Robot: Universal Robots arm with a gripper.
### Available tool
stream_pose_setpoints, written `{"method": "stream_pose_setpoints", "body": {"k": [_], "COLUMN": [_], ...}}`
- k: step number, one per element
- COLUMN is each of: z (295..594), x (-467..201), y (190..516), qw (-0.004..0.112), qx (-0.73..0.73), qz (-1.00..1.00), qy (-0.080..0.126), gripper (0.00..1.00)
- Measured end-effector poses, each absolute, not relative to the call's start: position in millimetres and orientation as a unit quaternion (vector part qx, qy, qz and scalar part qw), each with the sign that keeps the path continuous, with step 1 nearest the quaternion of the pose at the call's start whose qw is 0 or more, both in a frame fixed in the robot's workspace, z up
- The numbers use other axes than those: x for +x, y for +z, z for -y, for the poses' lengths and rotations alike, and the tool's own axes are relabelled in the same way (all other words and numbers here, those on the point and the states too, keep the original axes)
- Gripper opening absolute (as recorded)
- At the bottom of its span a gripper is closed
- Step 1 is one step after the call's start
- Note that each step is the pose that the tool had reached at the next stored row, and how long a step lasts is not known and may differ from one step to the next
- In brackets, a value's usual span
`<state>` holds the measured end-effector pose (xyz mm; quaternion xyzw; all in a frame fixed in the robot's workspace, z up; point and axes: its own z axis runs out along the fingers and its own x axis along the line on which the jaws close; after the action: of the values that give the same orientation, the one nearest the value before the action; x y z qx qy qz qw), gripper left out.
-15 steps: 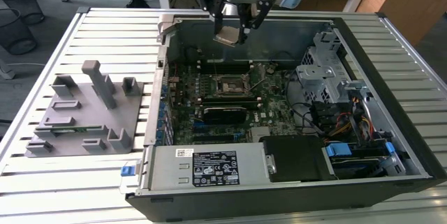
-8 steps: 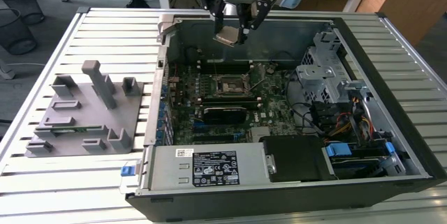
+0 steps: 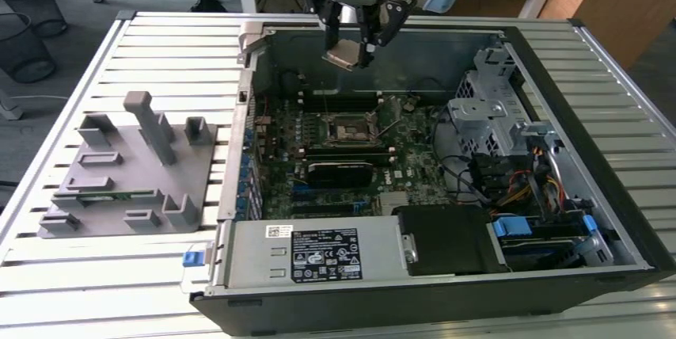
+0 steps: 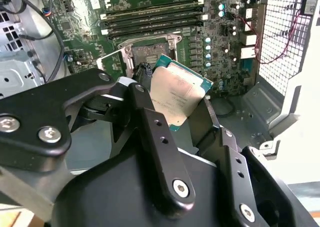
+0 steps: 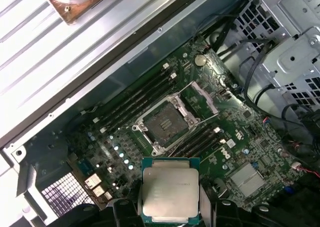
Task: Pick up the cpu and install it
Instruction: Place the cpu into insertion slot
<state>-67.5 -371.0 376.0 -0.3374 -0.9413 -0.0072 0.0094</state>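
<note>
The cpu (image 5: 170, 193), a flat silver square with thin green rim, pinched in the gripper (image 3: 354, 48) above the motherboard (image 5: 235, 137).

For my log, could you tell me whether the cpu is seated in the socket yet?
Not yet: the gripper holds the cpu clear of the empty socket.

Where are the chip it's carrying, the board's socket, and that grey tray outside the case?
cpu (image 5: 170, 194), first wrist view, middle of its silver top.
socket (image 5: 165, 123), first wrist view, its dark centre.
grey tray (image 3: 127, 169), exterior view, its flat base.
</note>
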Motion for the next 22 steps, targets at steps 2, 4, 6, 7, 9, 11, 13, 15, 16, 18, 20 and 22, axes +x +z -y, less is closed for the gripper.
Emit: {"method": "stream_pose_setpoints", "body": {"k": [2, 4, 6, 7, 9, 11, 13, 15, 16, 18, 20, 22], "z": [370.9, 370.8, 370.7, 370.7, 370.6, 370.6, 370.6, 370.5, 370.6, 370.6, 370.6, 370.6], "x": [-67.5, -67.5, -67.5, -67.5, -67.5, -67.5, -67.5, -67.5, -67.4, -67.5, -67.4, -67.5], "y": [375.9, 375.8, 375.7, 375.7, 375.6, 375.4, 375.3, 375.2, 375.1, 374.8, 374.7, 374.5], "qw": [0.009, 0.009, 0.009, 0.009, 0.009, 0.009, 0.009, 0.008, 0.008, 0.008, 0.008, 0.008], "qx": [-0.346, -0.354, -0.362, -0.367, -0.378, -0.390, -0.405, -0.421, -0.429, -0.445, -0.460, -0.475], "qz": [0.938, 0.935, 0.932, 0.930, 0.926, 0.921, 0.914, 0.907, 0.903, 0.895, 0.888, 0.880], "qy": [-0.007, -0.007, -0.007, -0.007, -0.007, -0.007, -0.007, -0.007, -0.007, -0.007, -0.008, -0.008], "gripper": [0.54, 0.54, 0.54, 0.54, 0.54, 0.54, 0.54, 0.54, 0.54, 0.54, 0.54, 0.54]}}
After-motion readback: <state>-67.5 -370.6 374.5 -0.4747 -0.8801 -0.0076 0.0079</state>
